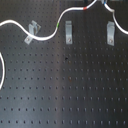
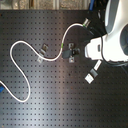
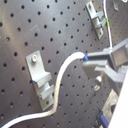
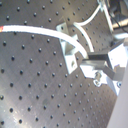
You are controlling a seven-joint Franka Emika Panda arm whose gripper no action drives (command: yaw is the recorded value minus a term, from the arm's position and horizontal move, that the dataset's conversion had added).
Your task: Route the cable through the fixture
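The white cable (image 1: 45, 36) curves across the black pegboard in the first exterior view, with a green band (image 1: 59, 23) and a red band (image 1: 86, 8). It passes across the left fixture (image 1: 32, 31) and above the middle fixture (image 1: 67, 32). A third fixture (image 1: 110, 31) stands to the right. My gripper (image 1: 104, 3) sits at the top edge, shut on the cable past the red band. In the first wrist view the cable (image 3: 62, 75) rises to the gripper (image 3: 86, 59) next to a fixture (image 3: 40, 75). In the second wrist view the cable (image 4: 50, 32) curves up beside a fixture (image 4: 70, 47).
In the second exterior view the white arm (image 2: 112, 40) covers the board's right side and the cable (image 2: 20, 47) loops wide toward the second exterior view's left edge. Another stretch of cable (image 1: 1, 70) lies at the first exterior view's left edge.
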